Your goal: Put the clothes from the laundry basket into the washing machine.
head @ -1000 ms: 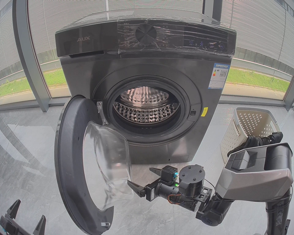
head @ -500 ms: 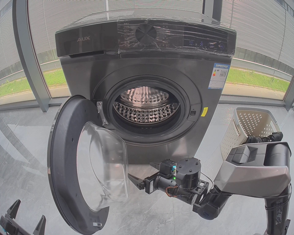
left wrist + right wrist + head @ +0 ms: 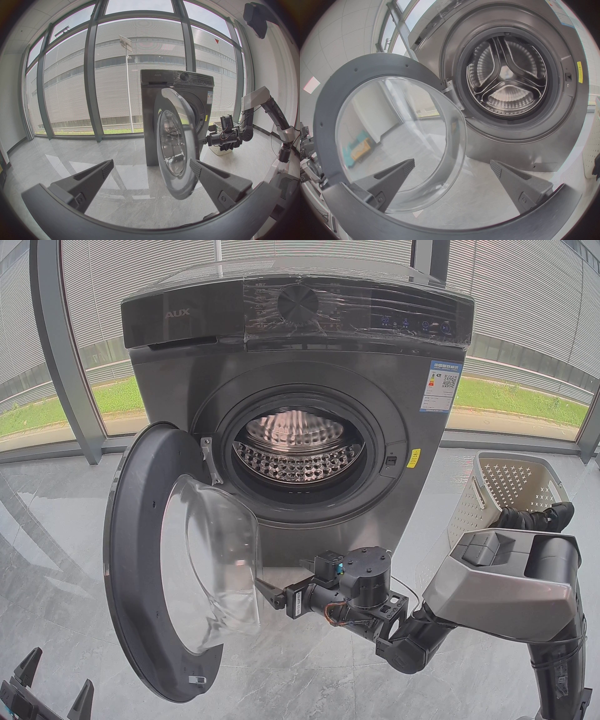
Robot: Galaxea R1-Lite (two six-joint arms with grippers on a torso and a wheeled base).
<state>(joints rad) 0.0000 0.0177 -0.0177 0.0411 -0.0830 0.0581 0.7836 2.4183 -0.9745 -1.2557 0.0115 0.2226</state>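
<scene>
Grey tiled floor before tall windows: the washing machine (image 3: 300, 427) faces the camera, its door (image 3: 144, 565) swung open.
Head view: the door hangs left of centre, glass bulge facing right, with the right gripper (image 3: 281, 575) spread wide just beside it. The laundry basket (image 3: 484, 490) stands upright at right, holding dark clothes (image 3: 531, 518). The left gripper (image 3: 59, 671) is spread wide at lower left. Left wrist view: door nearly edge-on. Right wrist view: three-ribbed drum (image 3: 506, 75).
</scene>
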